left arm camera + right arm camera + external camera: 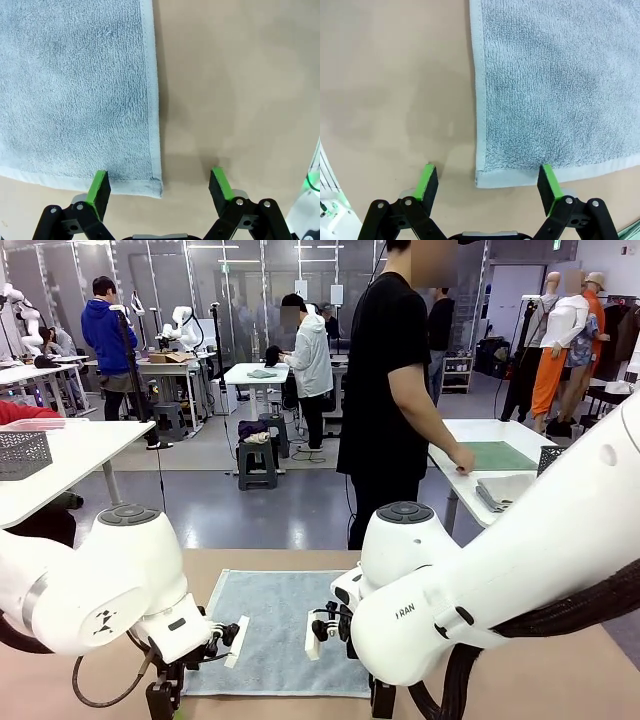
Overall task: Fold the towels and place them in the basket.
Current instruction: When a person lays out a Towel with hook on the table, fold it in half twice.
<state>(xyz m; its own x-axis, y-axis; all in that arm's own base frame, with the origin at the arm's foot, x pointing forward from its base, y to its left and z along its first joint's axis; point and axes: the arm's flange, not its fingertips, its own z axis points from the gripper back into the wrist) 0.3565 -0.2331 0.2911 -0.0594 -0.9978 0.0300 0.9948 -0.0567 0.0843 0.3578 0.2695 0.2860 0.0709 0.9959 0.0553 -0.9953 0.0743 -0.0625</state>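
A pale grey-blue towel (275, 625) lies flat and unfolded on the tan table between my two arms. In the left wrist view my left gripper (160, 186) is open just over the table, and a near corner of the towel (75, 90) lies between its green pads (100, 187). My right gripper (487, 182) is open the same way, straddling the other near corner of the towel (555, 85). Neither holds anything. On the white side table at the right lie a flat green towel (495, 455) and a folded grey one (505, 490), next to the dark mesh corner of the basket (548, 458).
A person in black (395, 390) stands past the far edge with a hand on the side table (470, 480). A paler grey mesh basket (22, 453) sits on a white table at the left. Bare tan tabletop (240, 90) lies to each side of the towel.
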